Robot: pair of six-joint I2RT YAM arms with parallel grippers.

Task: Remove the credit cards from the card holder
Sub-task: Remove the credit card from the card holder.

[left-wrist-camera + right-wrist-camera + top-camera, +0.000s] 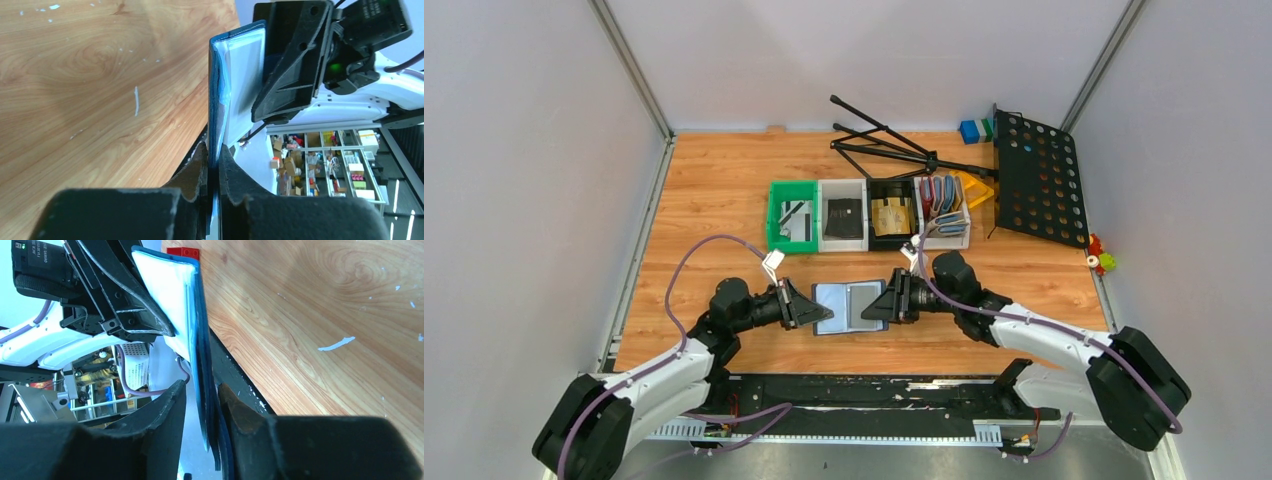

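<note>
The navy card holder (849,305) hangs spread open between my two grippers, just above the wooden table, its pale blue-grey inside facing up. My left gripper (816,312) is shut on its left edge; in the left wrist view the fingers (213,150) pinch the thin blue cover (220,100). My right gripper (879,303) is at the right edge. There the jaws (200,387) stand apart: the holder's layered edge (192,315) lies against one finger, with a gap to the other. I cannot tell whether credit cards sit in its pockets. Loose credit cards lie in the bins: silver (794,220), dark (843,215), tan-gold (891,215).
A row of small bins (869,212) stands behind the holder, the rightmost with upright red, blue and grey holders (944,198). A black folded tripod (884,145) and a perforated stand plate (1039,180) lie at the back right. Blue and green blocks (974,130) sit by the far wall.
</note>
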